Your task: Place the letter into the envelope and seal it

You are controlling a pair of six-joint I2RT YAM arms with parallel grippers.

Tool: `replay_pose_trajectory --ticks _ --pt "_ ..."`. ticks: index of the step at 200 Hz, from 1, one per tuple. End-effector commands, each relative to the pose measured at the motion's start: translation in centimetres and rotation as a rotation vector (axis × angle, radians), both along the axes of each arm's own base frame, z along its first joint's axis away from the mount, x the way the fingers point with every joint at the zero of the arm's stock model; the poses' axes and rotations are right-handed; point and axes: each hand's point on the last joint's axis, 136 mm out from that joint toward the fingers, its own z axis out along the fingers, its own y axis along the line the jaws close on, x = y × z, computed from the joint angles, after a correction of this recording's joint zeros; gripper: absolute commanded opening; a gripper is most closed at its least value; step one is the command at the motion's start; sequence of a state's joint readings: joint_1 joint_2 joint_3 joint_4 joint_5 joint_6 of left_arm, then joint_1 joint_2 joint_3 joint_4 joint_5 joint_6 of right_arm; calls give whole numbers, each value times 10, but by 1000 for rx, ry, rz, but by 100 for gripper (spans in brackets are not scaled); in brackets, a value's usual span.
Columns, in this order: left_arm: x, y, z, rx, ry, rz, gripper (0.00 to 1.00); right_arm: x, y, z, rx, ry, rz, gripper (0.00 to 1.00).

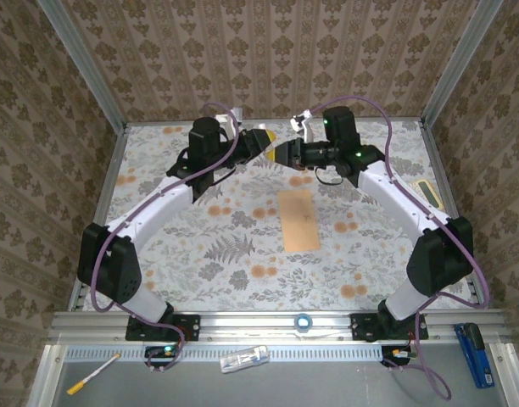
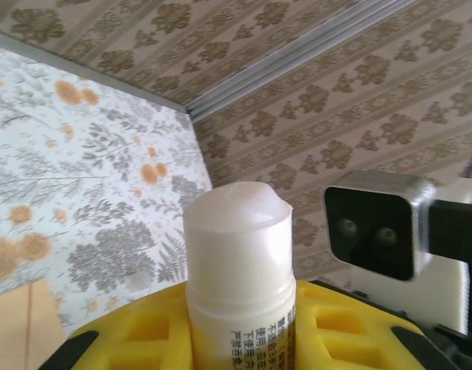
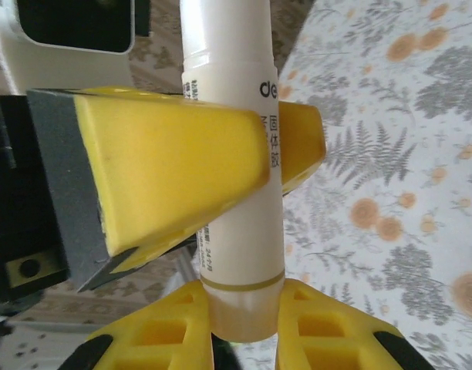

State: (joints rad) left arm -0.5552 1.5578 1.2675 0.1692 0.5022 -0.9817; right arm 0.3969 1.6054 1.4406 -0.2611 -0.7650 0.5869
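Top external view: a floral tablecloth (image 1: 200, 254) is seen spread over the table, and the tan envelope (image 1: 298, 220) is laid flat on it, its long side running away from the arm bases; how its flap lies cannot be made out. The left arm (image 1: 158, 212) and right arm (image 1: 404, 199) are bent inward and are brought together above the cloth just beyond the envelope's far end. There the left gripper (image 1: 265, 141) and the right gripper (image 1: 282, 154) are held nose to nose. In the wrist views a white glue stick (image 3: 237, 231) is seen clamped at mid-body between the left gripper's yellow fingers (image 3: 174, 154). The stick's lower end is flanked closely by the right gripper's fingers; whether it is pinched there cannot be told.
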Motion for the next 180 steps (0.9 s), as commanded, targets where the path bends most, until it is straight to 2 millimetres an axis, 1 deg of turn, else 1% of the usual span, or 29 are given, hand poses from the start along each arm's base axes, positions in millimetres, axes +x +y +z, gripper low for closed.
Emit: replay_pose_trajectory --ticks 1,15,39,67,92,124,149,180 --pt "-19 -15 15 42 -36 -38 0 -22 21 -13 -124 -28 48 20" --pt "-20 -15 8 78 -9 -25 0 -22 23 -21 -187 -44 22 20" --pt "-20 -16 2 121 5 -9 0 -22 28 -34 -277 -75 -24 20" --pt "-18 -18 -2 110 32 -3 0 -21 35 -47 -386 -131 -80 20" --pt "-17 -20 -7 106 58 2 0 -21 43 -56 -478 -200 -131 22" --pt "-17 -20 -11 105 72 7 0 -24 54 -61 -571 -291 -160 22" --pt "-17 -21 -13 104 79 7 0 -27 61 -64 -601 -323 -156 24" --pt "-18 -20 -16 101 80 8 0 -27 60 -66 -610 -327 -156 24"
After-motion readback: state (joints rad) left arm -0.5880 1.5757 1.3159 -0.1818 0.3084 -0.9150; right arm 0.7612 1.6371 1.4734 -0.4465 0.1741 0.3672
